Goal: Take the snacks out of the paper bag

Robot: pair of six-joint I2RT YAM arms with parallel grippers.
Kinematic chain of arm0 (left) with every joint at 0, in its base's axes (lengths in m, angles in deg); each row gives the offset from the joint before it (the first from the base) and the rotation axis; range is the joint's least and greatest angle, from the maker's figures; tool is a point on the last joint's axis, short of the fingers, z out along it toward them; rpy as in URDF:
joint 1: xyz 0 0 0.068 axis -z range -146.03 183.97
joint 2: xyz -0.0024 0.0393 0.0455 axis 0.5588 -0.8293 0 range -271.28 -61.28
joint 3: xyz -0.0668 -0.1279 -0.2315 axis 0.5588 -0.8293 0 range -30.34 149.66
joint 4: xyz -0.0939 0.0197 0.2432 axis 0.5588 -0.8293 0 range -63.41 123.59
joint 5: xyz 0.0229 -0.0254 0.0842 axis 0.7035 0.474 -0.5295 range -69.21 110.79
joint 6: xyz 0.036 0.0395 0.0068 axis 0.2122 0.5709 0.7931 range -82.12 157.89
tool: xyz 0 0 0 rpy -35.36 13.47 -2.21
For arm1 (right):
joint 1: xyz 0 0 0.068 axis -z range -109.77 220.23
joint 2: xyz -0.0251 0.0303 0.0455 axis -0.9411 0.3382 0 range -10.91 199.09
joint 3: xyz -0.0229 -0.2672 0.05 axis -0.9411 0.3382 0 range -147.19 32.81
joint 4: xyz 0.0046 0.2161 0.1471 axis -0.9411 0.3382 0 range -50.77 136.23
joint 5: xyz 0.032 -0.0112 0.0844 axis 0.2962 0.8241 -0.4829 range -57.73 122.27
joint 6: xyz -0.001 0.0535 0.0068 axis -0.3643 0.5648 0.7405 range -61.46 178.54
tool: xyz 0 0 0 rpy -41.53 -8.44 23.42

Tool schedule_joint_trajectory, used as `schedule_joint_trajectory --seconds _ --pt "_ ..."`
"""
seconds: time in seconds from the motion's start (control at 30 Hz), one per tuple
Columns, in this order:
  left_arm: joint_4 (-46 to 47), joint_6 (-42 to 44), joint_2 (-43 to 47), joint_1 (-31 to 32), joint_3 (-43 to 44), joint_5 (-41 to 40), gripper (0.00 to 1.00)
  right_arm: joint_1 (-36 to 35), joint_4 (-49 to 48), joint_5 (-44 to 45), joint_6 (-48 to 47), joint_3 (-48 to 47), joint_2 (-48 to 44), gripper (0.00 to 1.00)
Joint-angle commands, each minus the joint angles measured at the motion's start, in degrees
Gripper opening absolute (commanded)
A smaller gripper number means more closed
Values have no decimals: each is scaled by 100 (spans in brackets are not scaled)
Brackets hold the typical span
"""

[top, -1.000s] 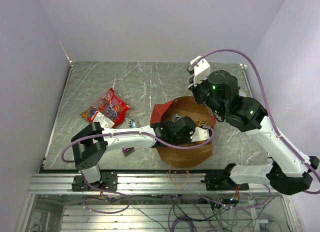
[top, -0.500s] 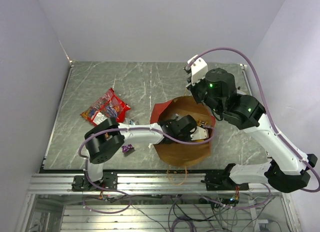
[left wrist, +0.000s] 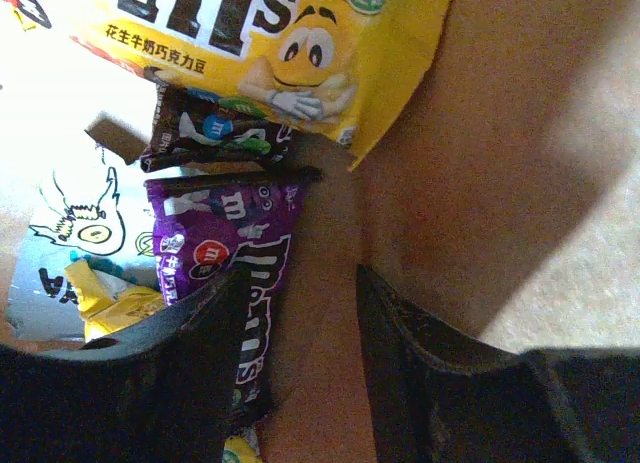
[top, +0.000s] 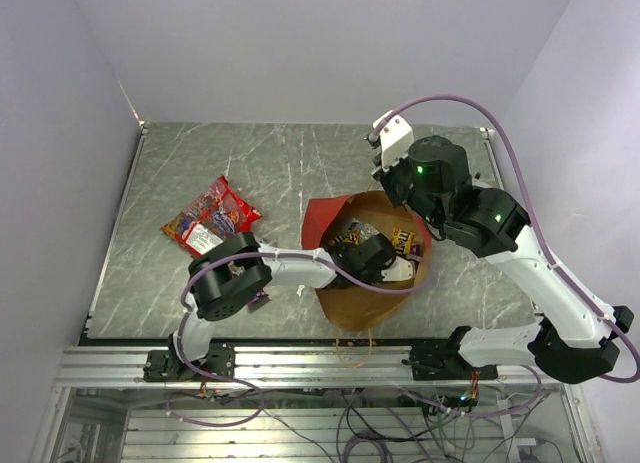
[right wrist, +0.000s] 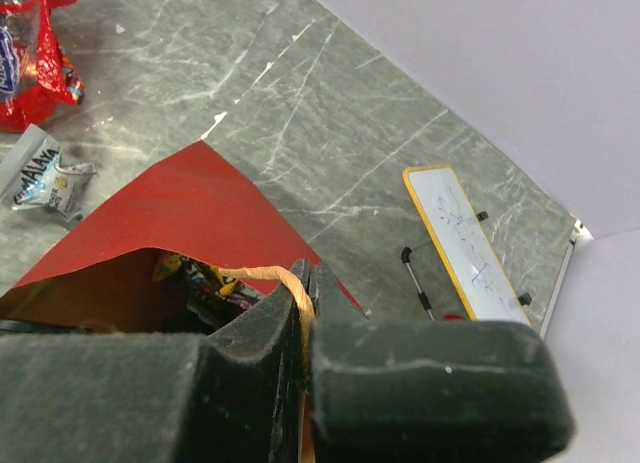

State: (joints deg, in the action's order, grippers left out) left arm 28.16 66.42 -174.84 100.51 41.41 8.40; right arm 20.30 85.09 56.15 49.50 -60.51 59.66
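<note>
Right hand (right wrist: 310,283) clamps the thin loop handle (right wrist: 265,274) of the large brown kraft paper bag (top: 365,303), holding it open so the left hand (left wrist: 300,283), jaws apart inside, can take the shiny purple snack packet (left wrist: 215,253) beside it.

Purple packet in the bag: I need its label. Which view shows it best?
Left wrist: the purple packet lies close up, lettering legible. Top view shows jumbled wrappers in the paper bag; right wrist, an unclear glimpse.

I'm looking into a robotics lab cell: plain pale walls (top: 300,43) box in a grey marble-pattern bench (top: 300,163), an aluminium frame (top: 300,361) edges its near side, loose cables (top: 400,423) hang below, and a small whiteboard (right wrist: 462,245) lies on the bench
</note>
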Motion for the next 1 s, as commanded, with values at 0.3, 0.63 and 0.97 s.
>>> schedule_joint_trajectory --seconds 0.3,0.63,0.97 --pt "-86 -185 -412 -71 757 -261 21 9 -182 134 -87 -305 -100 0" --pt "-606 -614 202 -71 876 -95 7 9 -430 156 -115 -97 -245 0" --pt "-1465 -955 658 -71 1220 1070 7 10 -530 149 -226 -22 -265 0"
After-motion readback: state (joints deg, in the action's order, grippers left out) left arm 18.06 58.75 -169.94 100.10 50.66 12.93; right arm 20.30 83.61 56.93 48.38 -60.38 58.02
